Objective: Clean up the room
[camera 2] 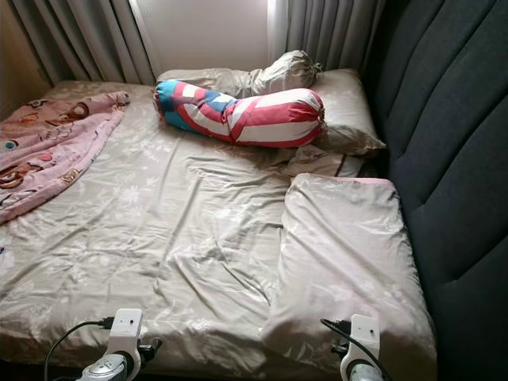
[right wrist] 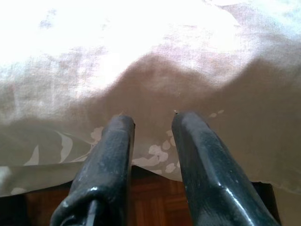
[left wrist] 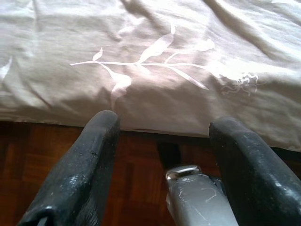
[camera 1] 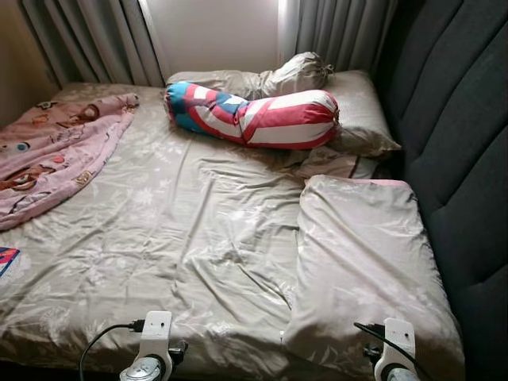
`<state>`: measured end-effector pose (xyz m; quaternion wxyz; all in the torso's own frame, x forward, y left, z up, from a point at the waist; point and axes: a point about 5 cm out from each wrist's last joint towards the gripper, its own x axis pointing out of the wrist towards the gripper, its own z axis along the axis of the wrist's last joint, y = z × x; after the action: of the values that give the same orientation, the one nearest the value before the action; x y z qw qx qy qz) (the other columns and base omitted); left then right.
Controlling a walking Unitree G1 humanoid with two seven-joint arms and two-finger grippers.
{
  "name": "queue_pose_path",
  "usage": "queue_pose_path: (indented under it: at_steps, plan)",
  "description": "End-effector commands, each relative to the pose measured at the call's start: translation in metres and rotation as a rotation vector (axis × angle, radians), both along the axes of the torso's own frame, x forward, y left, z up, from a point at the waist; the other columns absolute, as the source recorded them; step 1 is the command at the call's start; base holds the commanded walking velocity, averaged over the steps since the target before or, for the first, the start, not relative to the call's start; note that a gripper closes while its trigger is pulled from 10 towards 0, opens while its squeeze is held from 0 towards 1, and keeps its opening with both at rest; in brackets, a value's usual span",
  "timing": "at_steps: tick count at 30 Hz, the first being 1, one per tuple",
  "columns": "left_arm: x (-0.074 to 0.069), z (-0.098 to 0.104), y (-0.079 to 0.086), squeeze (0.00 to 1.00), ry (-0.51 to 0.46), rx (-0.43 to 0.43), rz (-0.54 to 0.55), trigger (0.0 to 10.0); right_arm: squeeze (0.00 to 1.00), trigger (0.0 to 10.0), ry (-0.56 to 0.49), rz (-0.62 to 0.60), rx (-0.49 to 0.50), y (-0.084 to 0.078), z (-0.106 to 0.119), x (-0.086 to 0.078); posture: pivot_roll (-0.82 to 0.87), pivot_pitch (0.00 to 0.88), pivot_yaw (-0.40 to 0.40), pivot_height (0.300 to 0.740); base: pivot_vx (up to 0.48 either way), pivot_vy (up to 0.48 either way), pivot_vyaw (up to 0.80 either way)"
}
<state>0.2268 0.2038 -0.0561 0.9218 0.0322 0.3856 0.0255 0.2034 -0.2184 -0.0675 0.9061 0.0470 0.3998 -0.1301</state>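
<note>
A bed with a wrinkled beige leaf-print sheet (camera 1: 182, 222) lies before me. On it are a beige pillow (camera 1: 361, 254) at the near right, a red, white and blue bolster (camera 1: 262, 115) at the back, and a rumpled pink blanket (camera 1: 55, 151) at the left. My left gripper (left wrist: 164, 125) is open at the sheet's near edge, holding nothing. The right gripper (right wrist: 153, 117) is open with a narrower gap, its fingers pointing at the pillow's hanging edge. Both wrists show low at the bed's near side, the left wrist (camera 1: 151, 349) and the right wrist (camera 1: 394, 349).
A second beige pillow (camera 1: 357, 111) and a bunched beige cloth (camera 1: 294, 75) lie behind the bolster. A dark padded headboard (camera 1: 460, 143) runs along the right. Grey curtains (camera 1: 87, 40) hang at the back. A wooden floor (left wrist: 42, 155) shows under the bed's edge. A small red-and-blue item (camera 1: 6, 258) sits at the far left.
</note>
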Motion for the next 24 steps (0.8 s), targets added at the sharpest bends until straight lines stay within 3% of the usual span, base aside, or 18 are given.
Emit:
queue_pose_path:
  at_steps: [1, 12, 15, 24]
  plan:
    - [-0.003, -0.002, 0.001, 0.0, 0.029, 0.012, -0.006, 10.0, 0.0, 10.0, 0.03, -0.026, 0.008, -0.006, -0.002, -0.005, -0.12, 0.045, -0.001, 0.74, 0.0, 0.0, 0.0]
    - [-0.012, -0.008, 0.003, 0.0, 0.048, 0.007, 0.049, 10.0, 0.0, 10.0, 0.078, 0.061, -0.007, -0.003, -0.006, -0.01, -0.09, 0.034, -0.022, 0.74, 0.0, 0.0, 0.0]
    - [-0.003, -0.002, 0.008, 0.0, 0.03, 0.002, 0.059, 10.0, 0.0, 10.0, 0.062, 0.067, -0.002, -0.003, -0.004, -0.006, -0.08, 0.047, -0.033, 0.74, 0.0, 0.0, 0.0]
    - [0.001, 0.001, 0.011, 0.0, 0.023, -0.003, 0.105, 10.0, 0.0, 10.0, 0.056, 0.069, 0.017, 0.0, -0.005, -0.008, -0.06, 0.05, -0.048, 0.74, 0.0, 0.0, 0.0]
